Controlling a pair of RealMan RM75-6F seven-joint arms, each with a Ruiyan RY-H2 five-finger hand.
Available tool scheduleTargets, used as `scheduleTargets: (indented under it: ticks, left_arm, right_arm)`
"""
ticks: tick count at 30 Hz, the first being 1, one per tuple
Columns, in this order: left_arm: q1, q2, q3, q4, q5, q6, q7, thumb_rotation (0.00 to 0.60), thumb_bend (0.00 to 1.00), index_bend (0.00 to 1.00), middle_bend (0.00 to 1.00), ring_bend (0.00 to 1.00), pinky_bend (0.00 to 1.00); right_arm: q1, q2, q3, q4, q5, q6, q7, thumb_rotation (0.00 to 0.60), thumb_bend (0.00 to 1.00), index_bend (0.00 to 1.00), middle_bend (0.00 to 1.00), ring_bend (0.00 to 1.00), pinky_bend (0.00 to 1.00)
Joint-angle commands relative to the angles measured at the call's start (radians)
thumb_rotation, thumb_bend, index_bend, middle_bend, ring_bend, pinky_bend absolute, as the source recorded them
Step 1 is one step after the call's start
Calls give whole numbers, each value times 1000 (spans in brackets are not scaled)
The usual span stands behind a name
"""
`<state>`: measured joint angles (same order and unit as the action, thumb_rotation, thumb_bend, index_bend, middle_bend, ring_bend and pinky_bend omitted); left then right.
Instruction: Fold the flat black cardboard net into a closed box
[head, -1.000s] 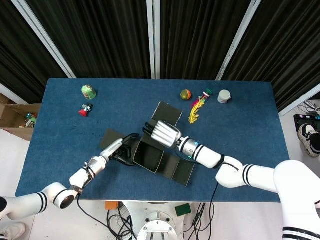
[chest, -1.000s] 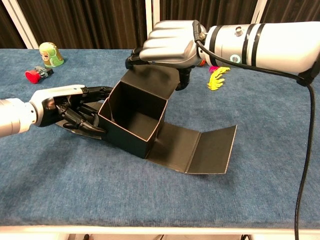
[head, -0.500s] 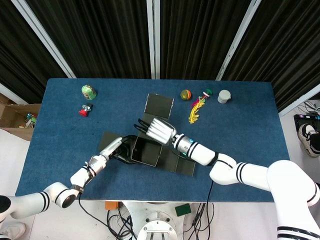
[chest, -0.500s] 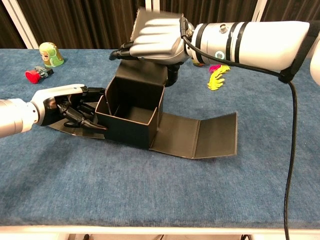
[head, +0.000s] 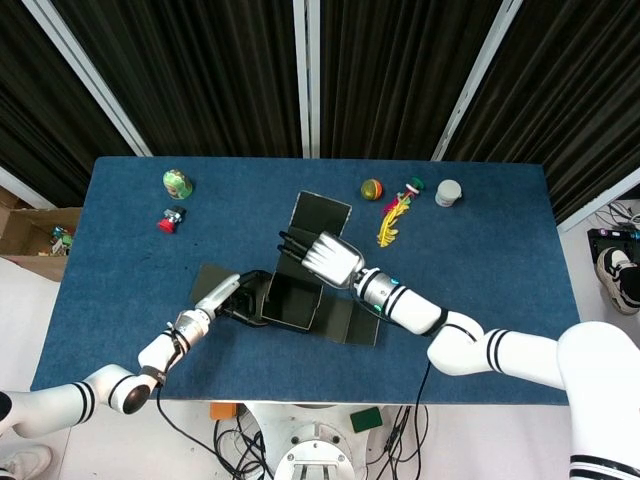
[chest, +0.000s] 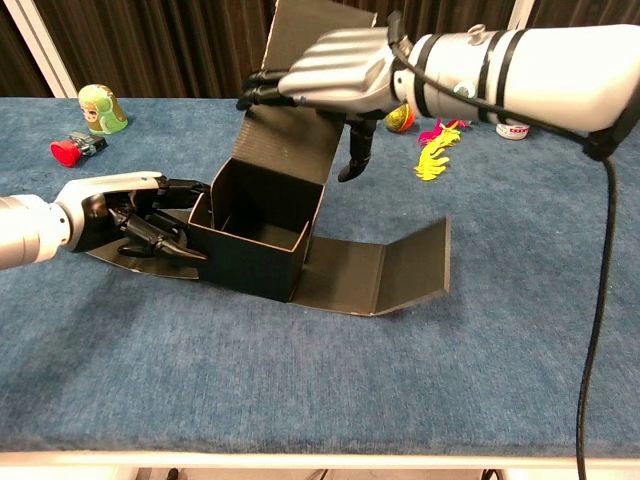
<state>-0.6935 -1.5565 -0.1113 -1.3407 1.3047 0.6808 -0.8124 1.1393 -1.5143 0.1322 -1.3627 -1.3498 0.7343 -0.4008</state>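
Mid-bench, the half-formed black box (chest: 255, 235) has its walls up: the left hand (chest: 130, 222) grasps its left wall while the right hand (chest: 335, 75), holding nothing, props the far flap (chest: 300, 110) upright, seemingly about to leave it standing open.

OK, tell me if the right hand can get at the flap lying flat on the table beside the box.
Probably yes. The flat flap lies open with nothing on it, on the right hand's own side of the box, though that hand is now up against the raised back flap.
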Motion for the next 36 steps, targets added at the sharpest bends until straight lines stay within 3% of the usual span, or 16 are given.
scheduleTargets:
  ticks: [1, 12, 20, 24, 31, 36]
  left_arm:
    - [-1, 18, -8, -23, -29, -20, 25, 600, 0, 357, 325, 609, 952]
    - [14, 72, -30, -83, -59, -40, 27, 600, 0, 357, 322, 609, 952]
    - [27, 121, -60, -111, -81, -89, -57, 600, 0, 357, 322, 609, 952]
    - [40, 153, -87, -133, -85, -123, -148, 600, 0, 357, 322, 609, 953]
    - [80, 212, -149, -172, -37, -144, -368, 600, 0, 357, 322, 609, 953]
    - [98, 248, -177, -195, 28, -146, -523, 600, 0, 357, 322, 609, 953]
  right_arm:
    - [-35, 50, 0, -50, -49, 48, 91, 600, 149, 0, 0, 647, 977]
    - [-123, 128, -7, -108, -101, 145, 331, 600, 159, 0, 0, 647, 977]
    - [-226, 178, -47, -135, -220, 312, 610, 600, 176, 0, 1, 647, 978]
    - [-288, 183, -72, -109, -280, 424, 695, 600, 176, 0, 10, 647, 978]
    - [-423, 142, -72, -3, -287, 643, 828, 600, 185, 0, 64, 655, 983]
    - [-474, 110, -70, 72, -272, 693, 900, 600, 185, 0, 71, 655, 984]
